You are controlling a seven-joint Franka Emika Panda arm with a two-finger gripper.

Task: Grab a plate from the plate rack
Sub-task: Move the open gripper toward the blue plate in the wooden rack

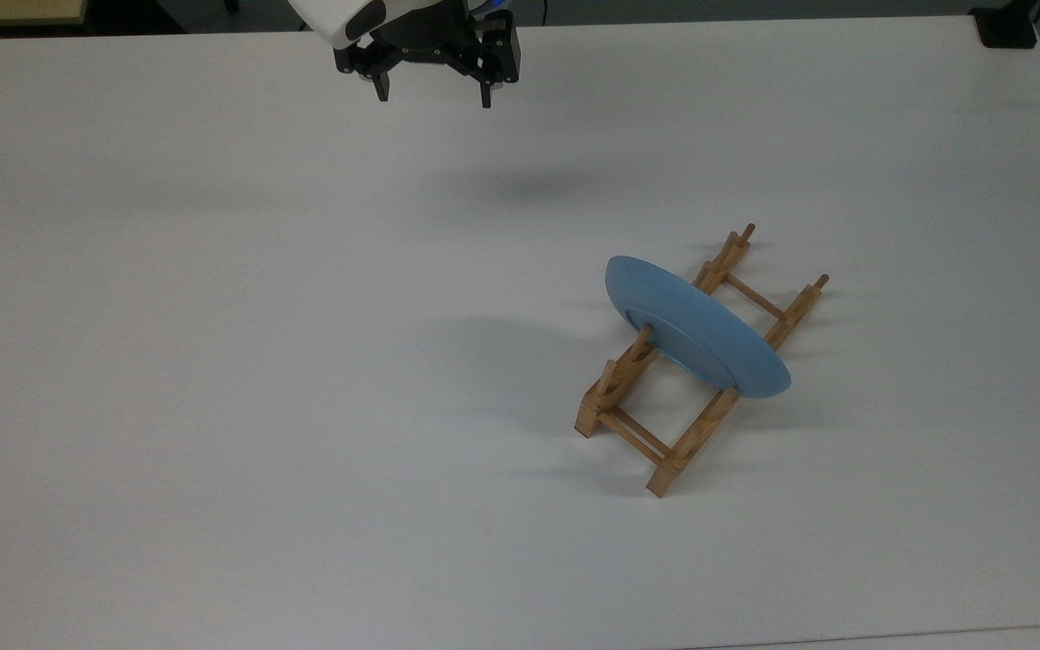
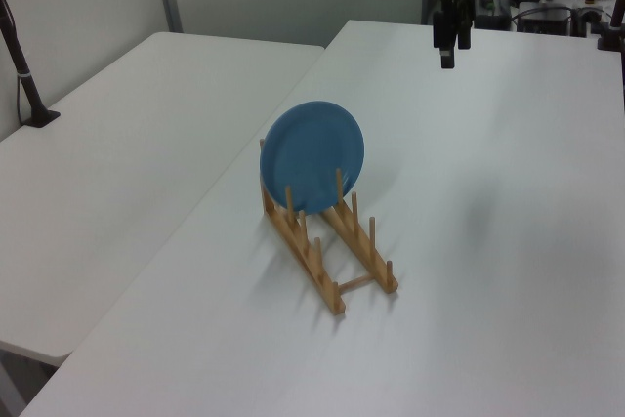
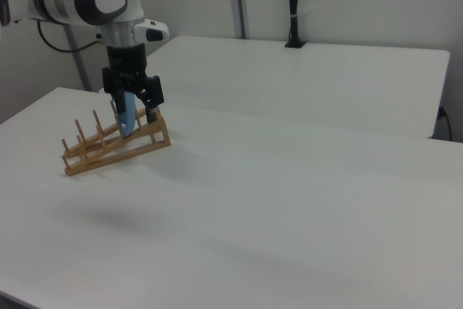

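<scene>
Reaching for the round light-blue plate (image 1: 696, 327) is the step in hand, and it has hardly begun; the black two-finger tool (image 1: 434, 95) hangs high above the white counter (image 1: 213, 361), well apart from the plate, its fingers spread wide with nothing between them. In the top view the tool sits near twelve o'clock at the frame's upper edge, while the small light-brown wooden plate rack (image 1: 691, 379), two rails with upright pegs and thin cross dowels, lies toward four o'clock from the frame's centre. The plate stands on edge in the rack, tilted, leaning against a pair of pegs about midway along the rails; its rim rises clear above the pegs, as the left view shows plainly.

To do this well, I judge the tool should travel across and come down over the plate's topmost rim, with the fingers turned so that one passes each face of the plate; the pinch should land on the raised rim, clear of the pegs; the lift should follow the plate's own lean, so the lower edge slips out between the pegs without dragging the light rack along.

The arm reaches out with the wrist pointing straight down, fingers aimed at the counter; in the right view the tool overlaps the rack and plate, though that is probably only the line of sight, since the other views put it far off.
</scene>
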